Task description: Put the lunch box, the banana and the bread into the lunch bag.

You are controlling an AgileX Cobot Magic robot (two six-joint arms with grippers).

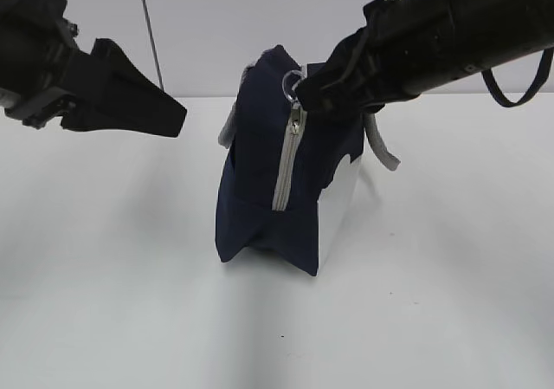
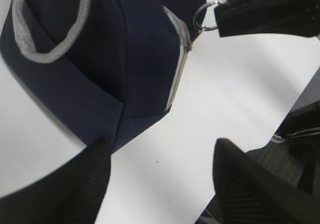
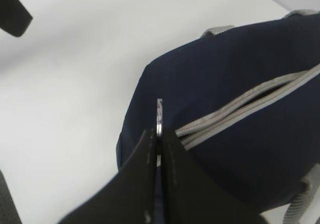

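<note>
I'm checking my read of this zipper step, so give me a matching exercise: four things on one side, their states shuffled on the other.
1. left tool
2. right tool
3. lunch bag
4. ring pull

A. stands upright on the table
B. pinched between closed fingers
C. open, holding nothing
D. shut on the ring pull

Pairs: 1-C, 2-D, 3-A, 4-B

Bright, even light, seemingly from overhead, washes the white table (image 1: 112, 302) almost featureless, leaving only a soft shadow beneath the lunch bag (image 1: 260, 181), while both wrist views go soft and blurred on the near black fingers (image 2: 240, 184).
</note>
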